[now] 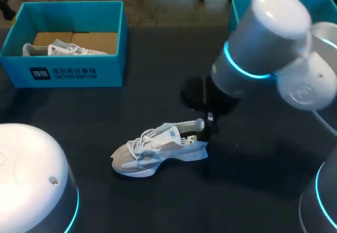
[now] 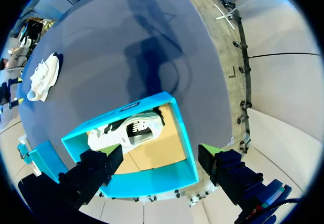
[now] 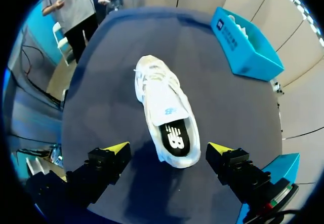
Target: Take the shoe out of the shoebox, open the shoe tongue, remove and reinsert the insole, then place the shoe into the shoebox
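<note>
**One shoe out on the bench, both end effectors open**

A dark bench (image 1: 263, 180) is seen from above. The right arm (image 1: 263, 38) is stretched in over its middle; of the left arm (image 1: 31, 180) only a rounded white housing is shown. A blue shoebox (image 1: 79, 75) is placed at the far left corner, with a white boxed shoe (image 1: 63, 48) laid inside. A second box (image 1: 239, 9), also blue, is partly hidden behind the right arm. The shoe (image 1: 152, 148), pale grey and white, is set on its sole near the bench's middle, well apart from the shoebox. The right end effector (image 3: 169, 148) is held wide open over the heel, with nothing gripped. The left end effector (image 2: 159, 155) is held wide open above the shoebox, likewise with nothing gripped. A black insole (image 3: 174, 138) is seen in the shoe's opening.
</note>
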`<action>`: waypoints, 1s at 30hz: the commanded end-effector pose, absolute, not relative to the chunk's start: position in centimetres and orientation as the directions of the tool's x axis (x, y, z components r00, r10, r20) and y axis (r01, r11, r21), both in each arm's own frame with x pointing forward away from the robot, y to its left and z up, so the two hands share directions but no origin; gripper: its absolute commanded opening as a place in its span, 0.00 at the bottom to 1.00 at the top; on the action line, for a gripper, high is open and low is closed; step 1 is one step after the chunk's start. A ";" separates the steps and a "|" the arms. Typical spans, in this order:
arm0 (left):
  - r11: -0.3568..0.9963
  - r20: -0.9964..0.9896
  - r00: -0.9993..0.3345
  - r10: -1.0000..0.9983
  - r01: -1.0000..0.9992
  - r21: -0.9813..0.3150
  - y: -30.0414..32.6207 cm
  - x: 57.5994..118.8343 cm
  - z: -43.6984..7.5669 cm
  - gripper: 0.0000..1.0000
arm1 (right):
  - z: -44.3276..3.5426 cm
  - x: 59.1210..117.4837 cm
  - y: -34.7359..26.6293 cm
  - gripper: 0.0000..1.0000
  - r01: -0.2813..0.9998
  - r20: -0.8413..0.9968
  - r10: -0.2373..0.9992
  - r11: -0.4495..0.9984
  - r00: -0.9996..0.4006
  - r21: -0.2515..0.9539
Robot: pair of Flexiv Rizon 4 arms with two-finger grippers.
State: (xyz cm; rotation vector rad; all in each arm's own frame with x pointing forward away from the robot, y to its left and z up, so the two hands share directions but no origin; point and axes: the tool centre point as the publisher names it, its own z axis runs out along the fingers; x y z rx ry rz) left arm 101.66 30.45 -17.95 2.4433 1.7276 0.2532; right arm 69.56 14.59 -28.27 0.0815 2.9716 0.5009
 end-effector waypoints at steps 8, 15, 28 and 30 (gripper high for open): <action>-0.332 0.059 0.327 0.943 0.920 0.209 30.5 101.6 -17.9 1.00 | -30.1 69.0 7.4 1.00 -0.130 -0.145 -0.046 0.751 -0.988 0.648; -0.332 0.059 0.327 0.943 0.920 0.209 30.5 101.6 -17.9 1.00 | -31.8 70.1 5.6 1.00 -0.164 -0.145 -0.087 0.706 -0.986 0.689; -0.332 0.059 0.327 0.943 0.920 0.209 30.5 101.6 -17.9 1.00 | -34.4 72.0 4.2 1.00 -0.226 -0.183 -0.134 0.613 -0.974 0.757; -0.332 0.059 0.327 0.943 0.920 0.209 30.5 101.6 -17.9 1.00 | -34.9 72.2 4.0 1.00 -0.228 -0.191 -0.125 0.591 -0.974 0.774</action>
